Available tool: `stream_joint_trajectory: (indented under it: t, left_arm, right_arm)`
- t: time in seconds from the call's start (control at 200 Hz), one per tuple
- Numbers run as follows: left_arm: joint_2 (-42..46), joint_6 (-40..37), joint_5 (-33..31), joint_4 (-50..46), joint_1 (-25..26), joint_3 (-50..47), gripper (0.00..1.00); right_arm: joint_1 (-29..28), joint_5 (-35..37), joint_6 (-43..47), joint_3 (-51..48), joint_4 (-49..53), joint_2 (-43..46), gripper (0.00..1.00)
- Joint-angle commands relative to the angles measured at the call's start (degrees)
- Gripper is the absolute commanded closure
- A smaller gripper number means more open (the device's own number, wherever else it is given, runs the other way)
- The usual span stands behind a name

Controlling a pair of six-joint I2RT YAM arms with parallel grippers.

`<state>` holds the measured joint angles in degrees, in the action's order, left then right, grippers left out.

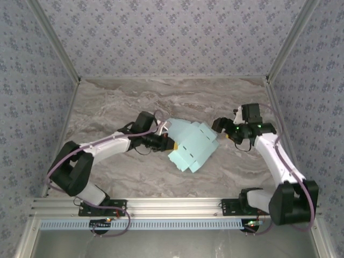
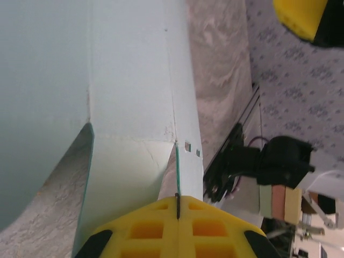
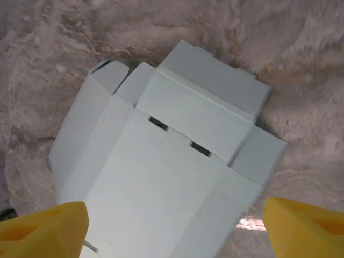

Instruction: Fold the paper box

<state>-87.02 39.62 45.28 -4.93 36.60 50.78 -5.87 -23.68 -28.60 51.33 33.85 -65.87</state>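
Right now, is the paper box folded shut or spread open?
Mostly spread open: the paper box is a creased sheet, slits uncovered, flaps loose.

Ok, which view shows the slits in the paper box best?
Right wrist: it looks down on the paper box, both slits dark and sharp. Top external shows them tiny; left wrist sees mostly the card's broad panels.
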Motion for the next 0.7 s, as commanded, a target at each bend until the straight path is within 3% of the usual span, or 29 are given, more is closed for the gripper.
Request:
stream_joint_trajectory:
  t: [0.0,0.2,0.355,0.505,0.695]
  left_arm:
    - [3.48,3.35,-3.59,-7.85,-1.76,4.21,1.0]
    - [5.71,7.31,-1.9,-13.26,-6.15,5.71,1.0]
    - [7.36,8.33,-1.37,-16.59,-7.31,7.33,1.0]
    - [8.92,6.26,-1.33,-21.52,-7.61,9.48,1.0]
    - [9.79,6.11,-0.28,-23.42,-8.56,10.02,1.0]
  right_arm:
    - [-3.15,6.13,9.34,-3.6,-4.09,7.18,0.08]
    - [-22.32,17.58,34.21,-10.16,-11.75,17.84,0.05]
    - [-29.64,28.61,39.47,-12.87,-15.45,16.4,0.04]
    - [-35.9,29.49,43.6,-16.15,-18.13,15.86,0.03]
    - [-49.68,39.72,60.0,-23.98,-28.86,13.5,0.0]
